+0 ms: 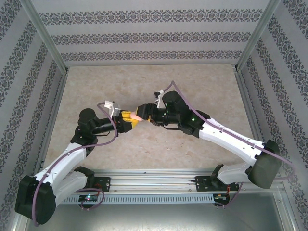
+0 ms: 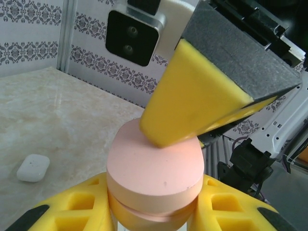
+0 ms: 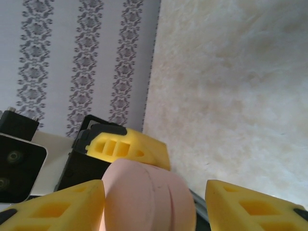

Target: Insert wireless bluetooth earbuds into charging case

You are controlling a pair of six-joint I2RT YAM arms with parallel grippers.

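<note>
While left end effector (image 1: 129,120) clamps the pink charging case (image 2: 154,163) above the bench (image 1: 144,159), right end effector (image 1: 143,113) stands part-open, one pad (image 2: 187,106) on its top. Judged light, rigid, slick: hold by flanks.

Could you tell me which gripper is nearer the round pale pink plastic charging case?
Left. The left gripper clamps the pale pink case between its fingers; the right gripper faces it, one yellow finger on its top.
</note>
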